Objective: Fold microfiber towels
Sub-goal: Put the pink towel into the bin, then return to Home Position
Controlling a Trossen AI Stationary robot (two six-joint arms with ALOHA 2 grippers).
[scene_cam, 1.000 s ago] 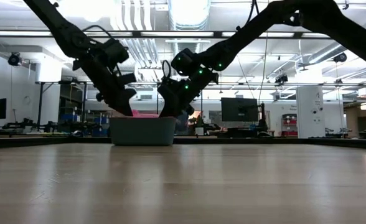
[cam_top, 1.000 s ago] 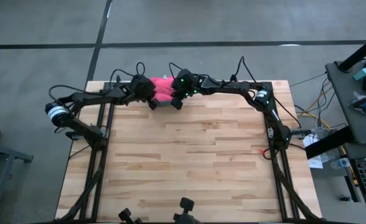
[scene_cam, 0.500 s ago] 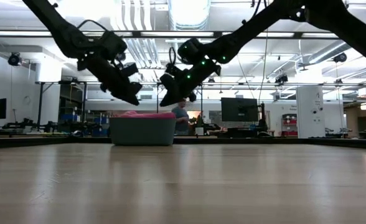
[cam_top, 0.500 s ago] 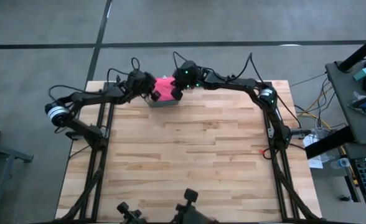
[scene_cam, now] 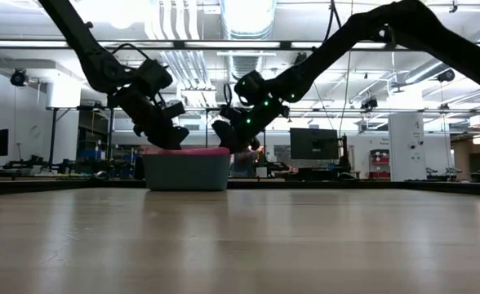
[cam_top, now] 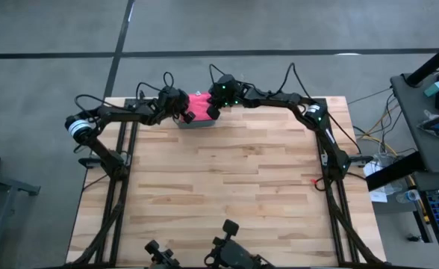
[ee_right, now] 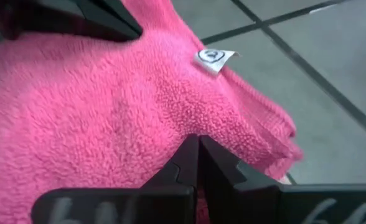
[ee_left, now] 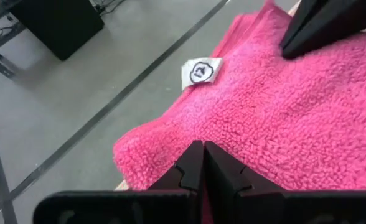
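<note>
I have brought both the left hand [cam_top: 187, 115] and right hand [cam_top: 211, 111], fingers pressed together, back down onto the pink towel [cam_top: 198, 107]; refolding likely follows.

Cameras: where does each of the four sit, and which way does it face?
High: overhead, looking down on the table, both arms.
Low: table height, facing the bin; arms come in from above.
Left wrist: past shut left pincer onto pink towel.
Right wrist: past shut right pincer.
Shared: both wrists show the towel's tag.
</note>
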